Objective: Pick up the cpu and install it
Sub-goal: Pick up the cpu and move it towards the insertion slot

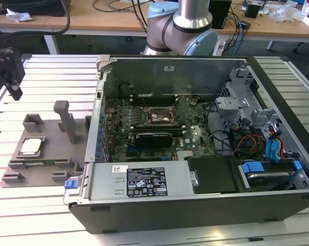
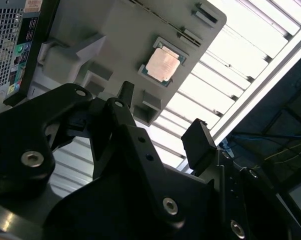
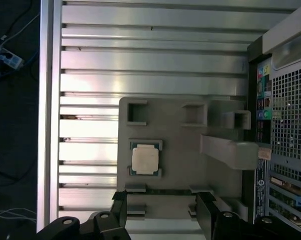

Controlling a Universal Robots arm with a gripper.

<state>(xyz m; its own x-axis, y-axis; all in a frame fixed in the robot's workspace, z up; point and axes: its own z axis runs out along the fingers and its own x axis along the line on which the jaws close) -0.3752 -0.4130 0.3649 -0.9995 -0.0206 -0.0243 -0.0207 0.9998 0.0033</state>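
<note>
Several upright posts (image 1: 67, 120) rise from the grey fixture tray (image 1: 47, 137), on its side toward the open computer case (image 1: 206, 197), which stands just beside the tray on the slatted table (image 1: 57, 77). We see the cpu (image 3: 145, 159) lying flat in a pocket of the tray, metal top up, edges square with the tray's (being square, it shows no long axis). The gripper (image 3: 161, 197) hovers near the tray, apart from the cpu, jaws spread wide and holding nothing. In the second wrist view its dark linkage covers part of the tray.
</note>
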